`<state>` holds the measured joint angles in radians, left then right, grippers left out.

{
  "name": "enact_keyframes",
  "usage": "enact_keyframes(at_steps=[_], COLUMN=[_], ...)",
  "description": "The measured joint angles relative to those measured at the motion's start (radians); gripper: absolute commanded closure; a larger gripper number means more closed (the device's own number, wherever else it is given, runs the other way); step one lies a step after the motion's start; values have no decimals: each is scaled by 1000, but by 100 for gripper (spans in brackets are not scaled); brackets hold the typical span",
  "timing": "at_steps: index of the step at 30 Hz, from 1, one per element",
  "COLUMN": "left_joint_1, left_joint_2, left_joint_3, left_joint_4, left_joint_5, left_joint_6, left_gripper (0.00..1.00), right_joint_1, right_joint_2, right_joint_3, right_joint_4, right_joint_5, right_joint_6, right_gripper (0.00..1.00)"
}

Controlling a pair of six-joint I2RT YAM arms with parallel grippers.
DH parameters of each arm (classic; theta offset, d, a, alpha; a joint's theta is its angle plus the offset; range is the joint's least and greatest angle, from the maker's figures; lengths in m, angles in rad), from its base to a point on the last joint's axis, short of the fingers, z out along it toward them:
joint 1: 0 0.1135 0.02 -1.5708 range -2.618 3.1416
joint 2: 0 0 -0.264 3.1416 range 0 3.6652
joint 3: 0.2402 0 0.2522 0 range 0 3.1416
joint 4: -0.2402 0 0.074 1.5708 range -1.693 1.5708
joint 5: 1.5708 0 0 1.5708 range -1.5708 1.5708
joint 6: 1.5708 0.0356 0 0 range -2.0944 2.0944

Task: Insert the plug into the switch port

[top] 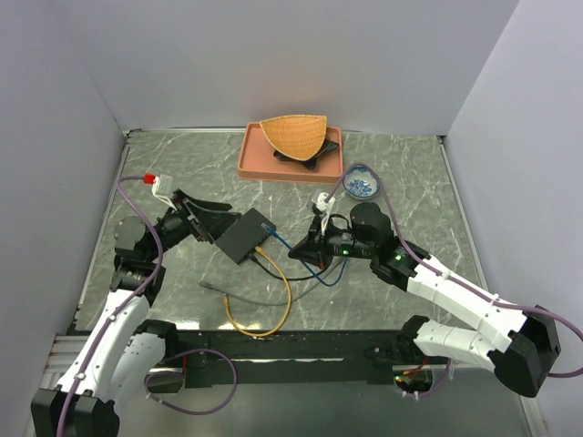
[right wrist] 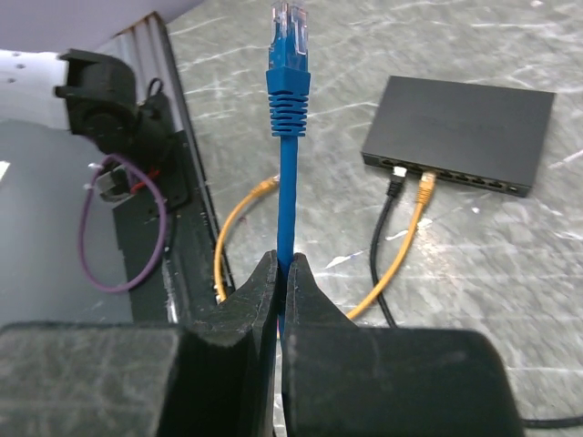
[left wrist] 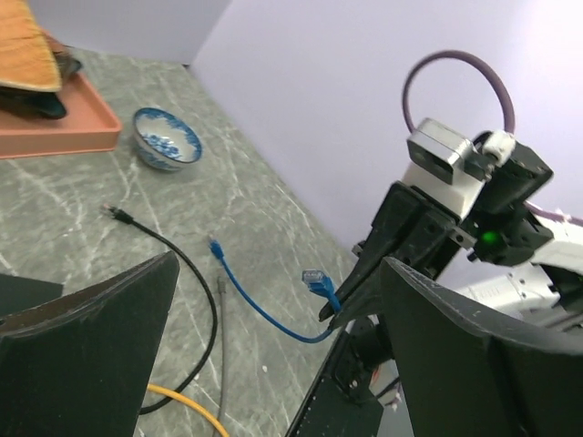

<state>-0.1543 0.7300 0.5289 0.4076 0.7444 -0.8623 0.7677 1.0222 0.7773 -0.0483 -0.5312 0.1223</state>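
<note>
Pinching blue cable [right wrist: 288, 196] in my right end effector [right wrist: 281, 270], plug [right wrist: 288, 35] past tips, switch [right wrist: 466, 127] beyond; left end effector [left wrist: 278, 314] gaping.

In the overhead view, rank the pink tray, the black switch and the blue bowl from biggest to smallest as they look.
1. pink tray
2. black switch
3. blue bowl
All three sit at a similar depth, so the order is clear.

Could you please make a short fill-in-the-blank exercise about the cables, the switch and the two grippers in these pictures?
1. The cable in the shut right gripper is ___.
2. The switch already holds a black cable and a ___ one.
3. The left gripper is ___.
Missing words: blue; yellow; open.
</note>
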Motion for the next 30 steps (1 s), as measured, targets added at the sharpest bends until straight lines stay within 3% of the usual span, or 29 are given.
enact_keyframes(at_steps=[8,20,26,27,30], left_joint_1=[-89,-224,-276,-284,-307], left_joint_2=[2,112,134,140,160], left_joint_3=[-2,5,32,37,51], left_joint_4=[39,45,66,69,74], left_joint_5=[18,-10,-32,-35,-39], left_joint_6=[12,29,29,29,33], left_gripper=[8,26,46,53,58], right_joint_1=[0,0,0,0,0], right_joint_2=[-23,-43,-43,-43,-44], right_joint_3=[-14,-18,-30,-32,-32], right_joint_4=[48,56,56,56,56], right_joint_5=[-50,-58,-61,-60,-60], right_joint_6=[14,21,27,28,30], right_gripper=[100,100,100,100,100])
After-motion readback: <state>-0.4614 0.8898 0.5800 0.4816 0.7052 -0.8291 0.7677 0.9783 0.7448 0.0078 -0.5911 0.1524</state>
